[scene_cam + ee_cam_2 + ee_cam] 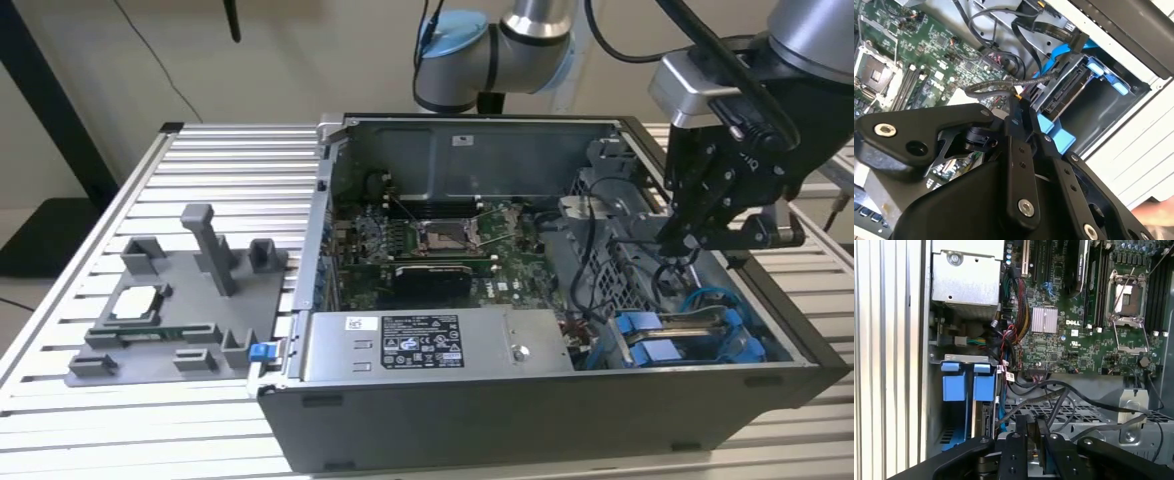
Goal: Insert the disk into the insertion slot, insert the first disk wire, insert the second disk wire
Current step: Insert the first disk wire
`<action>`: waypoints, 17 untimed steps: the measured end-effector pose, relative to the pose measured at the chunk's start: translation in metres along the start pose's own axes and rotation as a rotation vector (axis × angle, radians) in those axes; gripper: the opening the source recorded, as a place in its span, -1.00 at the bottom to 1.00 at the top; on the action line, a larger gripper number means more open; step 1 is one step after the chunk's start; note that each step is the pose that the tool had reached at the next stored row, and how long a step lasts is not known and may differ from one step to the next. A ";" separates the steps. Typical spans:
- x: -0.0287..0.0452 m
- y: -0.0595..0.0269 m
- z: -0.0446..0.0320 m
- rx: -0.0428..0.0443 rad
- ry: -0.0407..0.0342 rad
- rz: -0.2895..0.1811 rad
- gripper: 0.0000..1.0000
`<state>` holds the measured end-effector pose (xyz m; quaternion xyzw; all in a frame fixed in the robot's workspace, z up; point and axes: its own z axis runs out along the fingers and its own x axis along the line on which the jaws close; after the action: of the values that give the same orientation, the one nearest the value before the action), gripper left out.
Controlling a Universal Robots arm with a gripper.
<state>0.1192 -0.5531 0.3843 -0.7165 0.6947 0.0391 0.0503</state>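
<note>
The disk (1061, 97), in its blue carrier (1054, 132), sits edge-on inside the insertion slot (1099, 100), the grey drive bay at the case's corner. The exterior view shows this bay (694, 345) at the case's front right, its blue carrier tabs (661, 350) showing. My gripper (683, 240) hangs just above the drive cage, behind the bay. In the second wrist view its black fingers (1018, 102) are pressed together on a small orange-tipped plug where a braided grey wire (994, 86) ends. The first wrist view has the gripper (1032, 427) over black cables, beside the blue tabs (983, 387).
The motherboard with its open CPU socket (441, 235) fills the case's middle. A labelled power supply (420, 345) lies along the front. A blue cable (707, 295) loops over the bay. A grey fixture holding a chip (134, 300) stands on the slatted table (80, 420) at the exterior view's left.
</note>
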 end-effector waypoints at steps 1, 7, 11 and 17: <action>0.0000 0.0000 0.0002 -0.0004 0.0150 0.000 -1.00; 0.0002 0.0000 0.0012 -0.0029 0.1038 -0.002 -1.00; 0.0002 0.0000 0.0017 -0.0047 0.1618 -0.002 -1.00; 0.0004 0.0000 0.0032 -0.0064 0.2235 -0.003 -1.00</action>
<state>0.1192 -0.5532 0.3812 -0.7177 0.6946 -0.0389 -0.0297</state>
